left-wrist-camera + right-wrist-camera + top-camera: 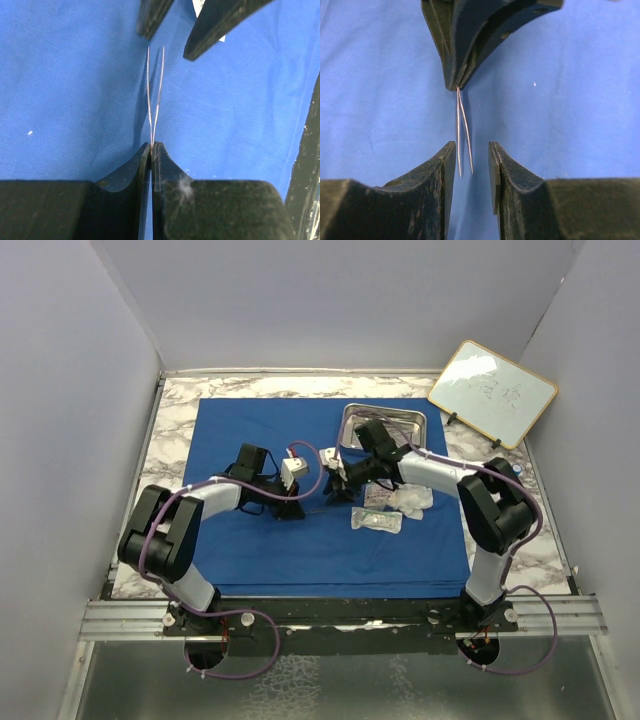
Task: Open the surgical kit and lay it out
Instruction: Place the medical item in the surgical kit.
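The royal-blue cloth point(260, 550) lies spread flat on the table. My left gripper point(301, 504) is shut on the joined end of thin steel tweezers point(155, 95), held just above the cloth. The tweezers' two open tips point at my right gripper point(335, 485). In the right wrist view the tips point(463, 150) sit between my open right fingers point(445, 170) without touching either one. The steel tray point(347, 430) stands on the cloth behind the right gripper. Clear packets point(377, 522) and white gauze point(412, 499) lie right of the grippers.
A wood-framed whiteboard point(492, 392) leans at the back right, off the cloth. The marble tabletop point(170, 430) shows around the cloth, with grey walls on three sides.
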Controlling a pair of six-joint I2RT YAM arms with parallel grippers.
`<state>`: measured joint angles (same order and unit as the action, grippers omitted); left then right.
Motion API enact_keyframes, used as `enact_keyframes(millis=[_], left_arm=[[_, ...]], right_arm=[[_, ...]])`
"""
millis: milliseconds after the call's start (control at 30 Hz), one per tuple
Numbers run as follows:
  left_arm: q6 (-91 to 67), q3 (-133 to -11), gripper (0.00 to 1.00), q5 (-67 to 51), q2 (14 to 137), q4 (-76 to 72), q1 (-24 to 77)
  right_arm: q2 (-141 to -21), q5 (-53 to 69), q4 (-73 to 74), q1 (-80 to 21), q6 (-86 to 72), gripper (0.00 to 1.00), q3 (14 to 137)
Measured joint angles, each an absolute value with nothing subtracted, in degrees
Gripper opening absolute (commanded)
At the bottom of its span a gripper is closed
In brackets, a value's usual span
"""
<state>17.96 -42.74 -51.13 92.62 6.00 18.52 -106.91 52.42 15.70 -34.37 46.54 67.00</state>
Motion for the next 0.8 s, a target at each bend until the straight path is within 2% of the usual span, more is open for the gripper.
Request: enact_keyframes(millis=[300,800], left_arm=[[20.1,-42.7,0.18,-43.3,88.6,6.3,22.8],[23.1,-41.8,0.38,-36.8,84.2,11.0,24.7]], right_arm=[[-99.0,52.3,17.5,-29.5,46.3,0.32,66.0],[-88.3,47.0,21.1,-25.3,42.6,0.33,60.4]])
